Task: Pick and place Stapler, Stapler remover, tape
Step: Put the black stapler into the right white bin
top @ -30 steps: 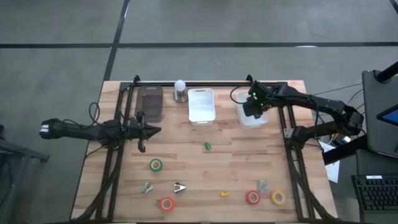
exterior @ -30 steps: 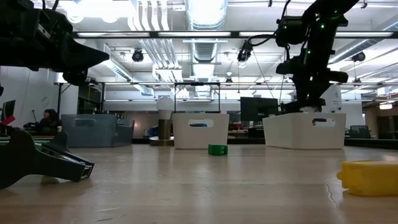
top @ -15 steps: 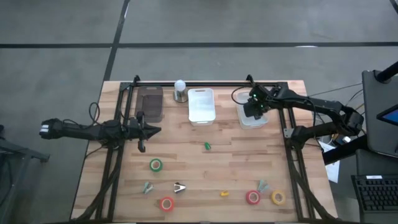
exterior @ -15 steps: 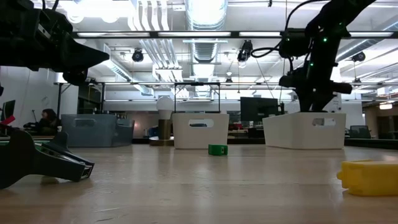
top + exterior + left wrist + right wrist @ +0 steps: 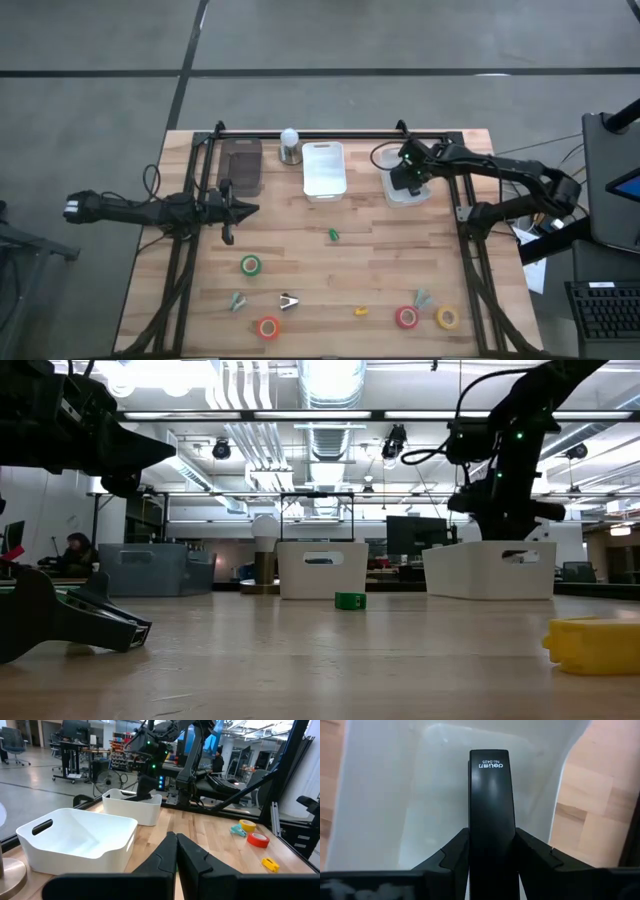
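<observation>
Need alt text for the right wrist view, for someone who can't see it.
The right gripper is shut on a black stapler, holding it over the inside of a white bin. The stapler points away from the camera, its printed label on the far end. Wooden table shows beside the bin's rim.

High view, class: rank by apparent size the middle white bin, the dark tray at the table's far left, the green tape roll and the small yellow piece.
1. and 2. Middle white bin and dark tray: too alike to rank.
3. Green tape roll.
4. Small yellow piece, the smallest.
</observation>
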You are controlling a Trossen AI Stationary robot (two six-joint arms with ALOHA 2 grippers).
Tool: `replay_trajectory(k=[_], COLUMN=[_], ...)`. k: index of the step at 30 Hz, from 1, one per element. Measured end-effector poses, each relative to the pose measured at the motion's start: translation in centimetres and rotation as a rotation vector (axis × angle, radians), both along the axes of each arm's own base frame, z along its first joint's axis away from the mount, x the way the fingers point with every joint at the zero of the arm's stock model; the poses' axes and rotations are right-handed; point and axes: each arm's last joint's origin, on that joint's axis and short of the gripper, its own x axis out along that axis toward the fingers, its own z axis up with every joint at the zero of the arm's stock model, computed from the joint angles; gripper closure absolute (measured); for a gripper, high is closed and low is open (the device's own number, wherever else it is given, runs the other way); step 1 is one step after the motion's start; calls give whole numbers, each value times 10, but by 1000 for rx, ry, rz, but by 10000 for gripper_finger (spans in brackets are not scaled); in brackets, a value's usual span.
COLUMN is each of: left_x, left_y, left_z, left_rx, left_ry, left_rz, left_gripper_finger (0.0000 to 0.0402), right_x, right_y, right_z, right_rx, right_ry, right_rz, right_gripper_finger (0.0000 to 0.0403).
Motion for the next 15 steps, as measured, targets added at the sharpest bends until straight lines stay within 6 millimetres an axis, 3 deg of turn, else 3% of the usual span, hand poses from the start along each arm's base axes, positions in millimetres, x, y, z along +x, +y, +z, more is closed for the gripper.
replay_trajectory(k=[8, 15], left_x=[0, 0], left_y=[0, 0], left_z=[0, 0], left_rx=[0, 0], left_ry=[0, 0], left_rz=[0, 0], left_gripper_finger=[390, 390], right_x=[3, 6], right_y=[-2, -4], right_z=[-11, -18], right_rx=[20, 31], right_ry=[32, 56], right_rz=[3, 7], right_gripper_finger=[254, 266])
